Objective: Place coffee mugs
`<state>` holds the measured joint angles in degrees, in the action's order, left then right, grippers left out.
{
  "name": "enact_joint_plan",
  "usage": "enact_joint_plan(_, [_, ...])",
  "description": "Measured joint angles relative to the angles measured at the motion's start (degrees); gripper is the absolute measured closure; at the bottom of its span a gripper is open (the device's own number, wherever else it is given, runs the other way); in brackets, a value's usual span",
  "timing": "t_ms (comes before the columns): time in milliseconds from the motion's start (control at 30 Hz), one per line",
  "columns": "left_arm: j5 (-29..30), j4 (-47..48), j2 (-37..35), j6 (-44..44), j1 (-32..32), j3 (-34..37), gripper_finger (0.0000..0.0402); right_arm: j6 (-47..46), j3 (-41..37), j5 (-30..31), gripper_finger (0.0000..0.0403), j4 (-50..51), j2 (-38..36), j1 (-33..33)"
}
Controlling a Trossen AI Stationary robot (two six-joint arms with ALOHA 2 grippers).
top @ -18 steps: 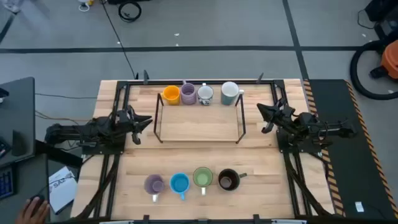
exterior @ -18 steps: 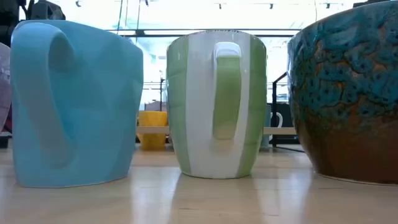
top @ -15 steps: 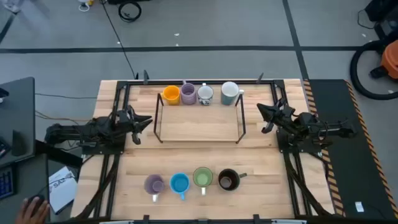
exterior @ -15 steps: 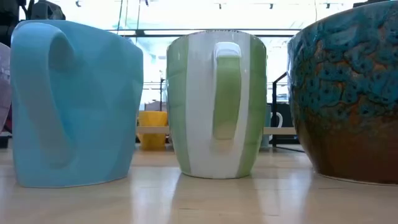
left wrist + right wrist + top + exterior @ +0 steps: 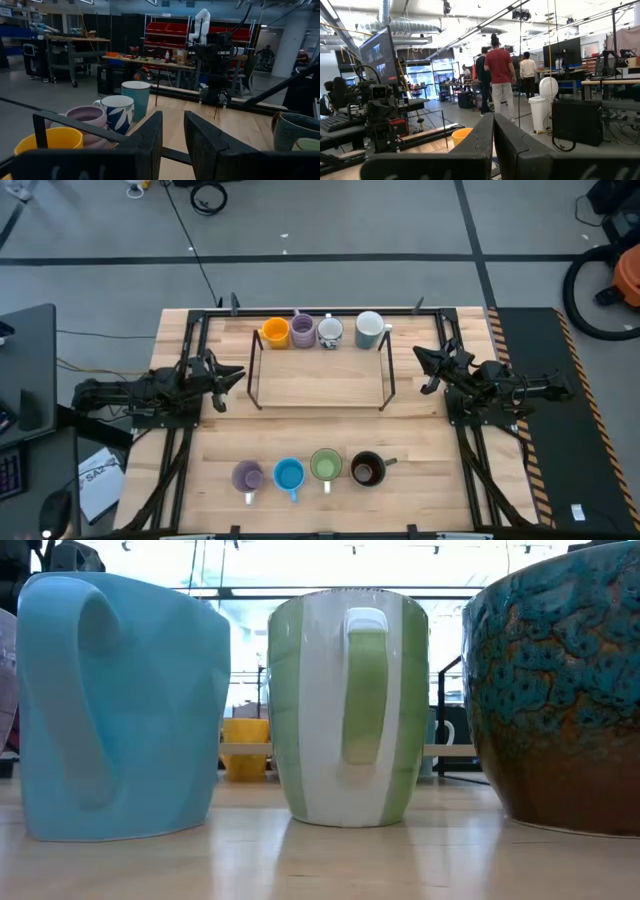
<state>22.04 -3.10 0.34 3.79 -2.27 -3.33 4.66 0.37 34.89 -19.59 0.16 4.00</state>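
Four mugs stand in a row by the table's far edge: orange (image 5: 275,332), purple (image 5: 302,330), white patterned (image 5: 329,332) and pale white-blue (image 5: 369,328). Another four stand upright by the near edge: lavender (image 5: 248,476), bright blue (image 5: 288,475), green (image 5: 325,466) and dark brown-black (image 5: 367,469). The low view shows the blue mug (image 5: 120,705), green mug (image 5: 350,705) and dark mug (image 5: 560,690) close up. My left gripper (image 5: 230,377) waits at the table's left side, open by a narrow gap (image 5: 173,142). My right gripper (image 5: 425,368) waits at the right side, shut (image 5: 493,145). Neither touches a mug.
A black wire frame (image 5: 320,408) stands on the table's middle between the two rows, with bare wood inside it. Black rails (image 5: 180,450) run along both table sides. People stand in the room beyond the table (image 5: 498,80).
Both arms and all mugs have kept still. A person's hand by the table's near left corner has drawn out of view.
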Motion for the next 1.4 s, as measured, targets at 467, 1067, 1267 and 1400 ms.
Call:
enact_joint_plan(467, [-0.02, 0.00, 0.00, 0.00, 0.00, 0.00, 0.0317, 0.00, 0.01, 0.00, 0.0383, -0.02, 0.01, 0.00])
enact_joint_plan(1067, [0.00, -1.62, 0.02, 1.37, 0.01, 0.00, 0.0317, -0.01, -0.01, 0.01, 0.0383, -0.02, -0.01, 0.01])
enact_joint_plan(1267, [0.01, -8.03, -0.01, 1.44, 0.01, 0.00, 0.0317, -0.21, 0.00, -0.01, 0.0383, -0.44, -0.01, 0.00])
enact_joint_plan(1400, [0.00, -9.38, 0.02, 1.53, 0.01, 0.00, 0.0317, -1.94, 0.00, -0.01, 0.0383, -1.25, -0.01, 0.00])
